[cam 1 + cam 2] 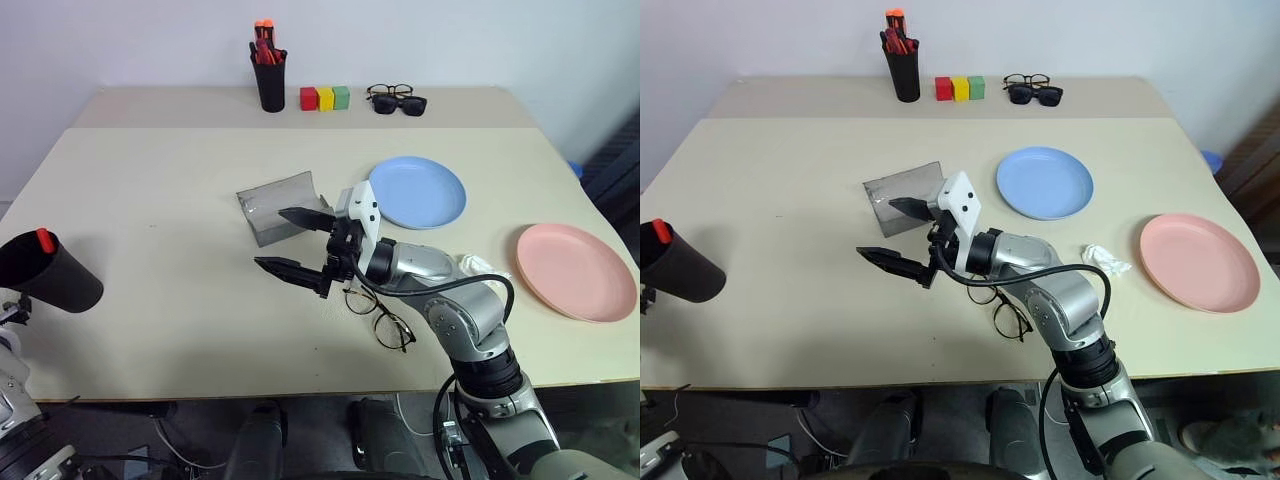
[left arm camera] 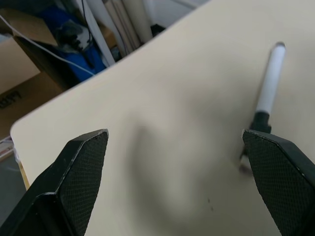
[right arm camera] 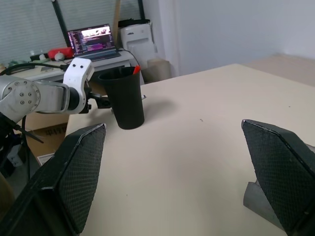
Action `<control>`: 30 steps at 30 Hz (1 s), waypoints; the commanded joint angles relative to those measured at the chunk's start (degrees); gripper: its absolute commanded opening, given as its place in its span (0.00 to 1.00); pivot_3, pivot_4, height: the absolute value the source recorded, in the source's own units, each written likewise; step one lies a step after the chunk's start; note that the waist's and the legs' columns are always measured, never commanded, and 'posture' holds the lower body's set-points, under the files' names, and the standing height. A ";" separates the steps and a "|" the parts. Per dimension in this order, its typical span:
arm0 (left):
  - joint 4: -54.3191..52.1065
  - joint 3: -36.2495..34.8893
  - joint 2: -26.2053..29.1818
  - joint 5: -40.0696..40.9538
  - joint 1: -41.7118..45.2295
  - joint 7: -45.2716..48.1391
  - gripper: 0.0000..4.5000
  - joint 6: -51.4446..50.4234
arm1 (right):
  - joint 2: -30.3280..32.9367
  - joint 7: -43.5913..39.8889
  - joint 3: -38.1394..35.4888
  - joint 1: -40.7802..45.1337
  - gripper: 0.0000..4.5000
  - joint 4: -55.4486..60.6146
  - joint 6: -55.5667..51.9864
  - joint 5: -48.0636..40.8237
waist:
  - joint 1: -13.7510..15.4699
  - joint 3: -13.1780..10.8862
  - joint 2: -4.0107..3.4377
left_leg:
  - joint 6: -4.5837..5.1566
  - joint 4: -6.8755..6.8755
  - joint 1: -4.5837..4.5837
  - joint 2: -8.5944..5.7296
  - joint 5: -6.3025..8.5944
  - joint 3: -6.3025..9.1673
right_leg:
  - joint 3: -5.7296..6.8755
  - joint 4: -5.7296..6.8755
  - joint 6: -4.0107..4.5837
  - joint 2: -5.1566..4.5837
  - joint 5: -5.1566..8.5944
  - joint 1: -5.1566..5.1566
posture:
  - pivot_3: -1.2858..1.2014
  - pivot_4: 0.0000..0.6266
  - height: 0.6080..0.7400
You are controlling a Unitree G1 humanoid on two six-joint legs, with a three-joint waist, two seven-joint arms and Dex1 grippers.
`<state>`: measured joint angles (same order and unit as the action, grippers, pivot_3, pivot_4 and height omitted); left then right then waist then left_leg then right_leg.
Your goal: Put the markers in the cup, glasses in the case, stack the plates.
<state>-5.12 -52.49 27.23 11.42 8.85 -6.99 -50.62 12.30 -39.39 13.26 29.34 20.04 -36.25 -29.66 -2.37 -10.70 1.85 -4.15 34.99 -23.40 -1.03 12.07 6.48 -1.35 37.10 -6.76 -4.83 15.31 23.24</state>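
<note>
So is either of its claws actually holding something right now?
No. The right gripper hangs open over the table near the case, and the left gripper is open too, with the white marker lying loose.

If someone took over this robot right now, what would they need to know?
Left gripper: open, empty, over the table's left edge near the white marker.
Right gripper: open, empty, above mid-table.
Cup: at the left edge, red marker already inside.
Glasses: on the table, beside the open gray case.
Blue plate and pink plate: apart.
Left: white marker, glasses, stacking plates.
</note>
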 commanded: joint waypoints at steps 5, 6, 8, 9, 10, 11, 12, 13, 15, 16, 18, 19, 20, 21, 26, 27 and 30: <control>3.76 4.02 4.48 1.04 2.15 2.74 0.99 -3.57 | -0.72 0.16 0.05 0.71 1.00 2.04 0.75 -0.68 | 0.01 -0.01 -0.02 | 0.00 0.00 0.00 -0.01 0.00 -0.01 | 0.00 -0.01 0.00 -0.01 0.00 0.00 | 0.52 0.24 1.00; 4.71 4.23 4.74 0.76 2.54 2.22 0.99 -4.10 | -0.82 0.21 0.06 0.79 1.00 1.93 0.85 -0.58 | -0.02 -0.01 -0.02 | 0.00 0.00 0.00 -0.01 0.00 -0.01 | 0.00 0.00 0.00 -0.01 0.00 0.00 | 0.52 0.24 1.00; 5.58 3.75 4.67 0.90 3.35 1.39 0.99 -5.51 | -0.93 0.34 0.02 0.87 1.00 1.81 1.01 -0.41 | -0.19 -0.01 -0.01 | 0.00 0.00 0.00 -0.01 0.00 -0.01 | 0.00 0.01 0.00 0.00 0.00 0.01 | 0.52 0.24 1.00; 5.83 3.54 4.58 1.10 3.60 1.23 0.99 -6.13 | -0.98 0.45 -0.01 0.90 1.00 1.78 1.05 -0.34 | -0.16 -0.01 -0.01 | 0.00 -0.01 0.00 0.00 0.00 -0.01 | 0.00 0.01 0.00 0.02 0.00 0.03 | 0.52 0.24 1.00; 6.01 3.39 4.56 1.26 3.76 1.18 0.99 -6.60 | -1.02 0.56 0.01 0.91 1.00 1.79 1.06 -0.29 | -0.16 -0.03 -0.05 | 0.00 -0.01 0.00 0.00 0.00 0.00 | 0.00 0.02 0.00 0.01 0.00 0.03 | 0.52 0.24 1.00; 5.92 3.14 4.30 1.33 3.91 0.78 0.94 -6.83 | -1.04 0.70 -0.05 0.89 1.00 1.83 1.05 -0.26 | -0.14 -0.04 -0.06 | 0.00 -0.02 0.01 0.00 0.00 0.00 | 0.00 0.03 -0.01 0.01 0.00 0.03 | 0.52 0.24 1.00; 5.84 2.96 4.17 1.35 4.01 0.50 0.88 -6.94 | -1.08 0.83 -0.08 0.89 1.00 1.87 1.02 -0.24 | -0.12 -0.03 -0.06 | 0.00 -0.02 0.01 0.00 0.00 0.00 | 0.00 0.03 0.00 0.01 0.00 0.03 | 0.52 0.24 1.00; 5.54 3.10 3.99 1.33 3.88 0.39 0.80 -6.71 | -1.09 0.98 -0.12 0.87 1.00 1.93 0.98 -0.24 | -0.14 -0.03 -0.06 | 0.00 -0.01 0.01 0.00 0.00 0.00 | -0.01 0.02 -0.01 0.01 0.00 0.02 | 0.52 0.24 1.00; 4.87 3.10 3.51 1.42 3.71 0.12 0.59 -6.23 | -1.08 1.16 -0.15 0.77 1.00 2.04 0.91 -0.30 | -0.15 -0.03 -0.06 | 0.00 -0.01 0.01 0.00 0.00 -0.02 | -0.02 0.01 -0.01 0.00 0.00 0.02 | 0.52 0.24 1.00; 4.61 2.93 3.30 1.56 3.75 -0.09 0.48 -6.14 | -1.06 1.22 -0.12 0.76 1.00 2.11 0.91 -0.30 | -0.10 -0.03 -0.06 | 0.00 -0.01 0.01 0.00 0.00 -0.02 | -0.02 0.01 -0.01 0.00 0.00 0.02 | 0.52 0.24 1.00; 4.11 2.63 2.96 1.40 3.77 -0.85 0.24 -5.68 | -0.97 1.21 -0.11 0.72 1.00 2.23 0.82 -0.43 | -0.09 -0.03 -0.06 | 0.00 -0.02 0.01 0.00 0.00 -0.02 | -0.01 0.01 -0.01 0.00 0.00 0.03 | 0.52 0.24 1.00; 3.91 2.53 2.86 1.31 3.78 -1.15 0.13 -5.61 | -0.93 1.18 -0.11 0.70 1.00 2.28 0.79 -0.50 | -0.10 -0.03 -0.06 | 0.00 -0.02 0.01 0.00 0.00 -0.02 | -0.02 0.01 -0.01 0.00 0.00 0.02 | 0.52 0.24 1.00; 3.69 2.42 2.76 1.16 3.77 -1.49 0.00 -5.24 | -0.92 1.20 -0.07 0.71 1.00 2.31 0.74 -0.54 | -0.09 -0.03 -0.06 | 0.00 -0.01 0.01 0.00 0.00 -0.02 | -0.02 0.01 -0.01 -0.01 0.00 0.02 | 0.52 0.24 1.00; 3.39 2.46 2.74 0.89 3.69 -1.90 0.00 -4.74 | -0.92 1.19 -0.04 0.72 1.00 2.33 0.70 -0.58 | -0.10 -0.03 -0.06 | 0.00 -0.02 0.01 0.00 0.00 -0.02 | -0.02 0.01 -0.01 -0.01 0.00 0.03 | 0.52 0.24 1.00; -0.10 2.03 1.33 0.33 3.88 -4.93 0.00 -1.16 | -0.80 0.85 0.07 0.79 1.00 2.30 0.67 -0.76 | 0.01 -0.02 -0.04 | 0.00 -0.01 -0.01 0.00 0.00 -0.02 | -0.02 0.00 -0.01 -0.01 0.00 0.03 | 0.52 0.24 1.00; -1.56 2.90 0.92 0.14 3.34 -5.09 0.00 -1.86 | -0.77 0.73 0.09 0.81 1.00 2.29 0.73 -0.76 | 0.03 -0.02 -0.04 | 0.00 -0.01 -0.01 -0.01 0.00 -0.02 | -0.01 0.00 -0.01 -0.03 0.00 0.03 | 0.52 0.24 1.00; -5.67 3.64 -1.54 0.86 2.85 -5.70 0.00 -3.32 | -0.81 0.54 0.12 0.91 1.00 2.13 0.77 -0.78 | 0.04 -0.03 -0.05 | 0.00 -0.02 -0.02 -0.03 0.00 -0.03 | -0.02 -0.01 -0.01 -0.07 0.00 0.02 | 0.52 0.24 1.00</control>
<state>-7.28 -48.97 25.96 12.34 11.99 -12.03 -53.60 11.79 -38.52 13.36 29.37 20.04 -36.18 -29.64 -2.33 -10.73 1.80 -4.15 34.97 -23.42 -1.07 12.07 6.45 -1.36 37.09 -6.77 -4.91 15.30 23.26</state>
